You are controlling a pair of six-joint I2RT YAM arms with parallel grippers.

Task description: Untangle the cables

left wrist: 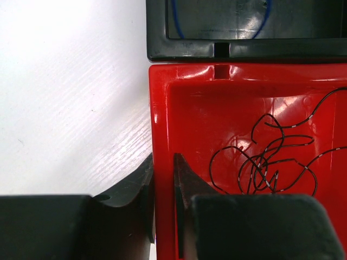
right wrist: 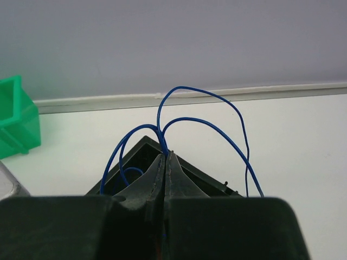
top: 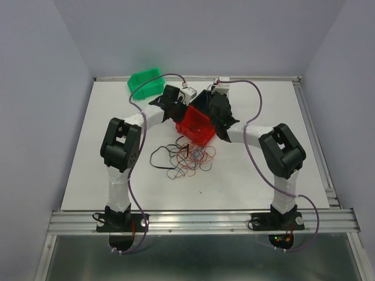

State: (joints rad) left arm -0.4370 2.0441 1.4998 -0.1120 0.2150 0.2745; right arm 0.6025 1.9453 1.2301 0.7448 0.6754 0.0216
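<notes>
Two arms reach over the white surface (top: 263,170) towards three bins. The green bin (top: 145,82) sits at the far left, the red bin (top: 196,124) in the middle, and the black bin (left wrist: 190,50) touches the red one's far rim. Most of the cables lie loose on the surface, just in front of the red bin, as a tangle (top: 188,157) of red, black and orange strands. A coiled black wire (left wrist: 265,168) rests in the red bin.

The left gripper (left wrist: 162,162) is clamped on the red bin's left wall, one finger outside and one inside. The right gripper (right wrist: 165,157) is clenched on a blue wire (right wrist: 162,135) above the black bin, and the wire's loops arch up and out from the fingertips.

The step in hand looks like dropping the blue wire into the black bin, where some blue already shows. The wire is springy, so it is best to lower the gripper until the loops sit below the rim, and only then release. One strand runs down past the bin's right corner — inside or outside, I cannot tell — so a small shift towards the centre of the bin should help. The left gripper should hold firm, because a nudged red bin would push its neighbour.
</notes>
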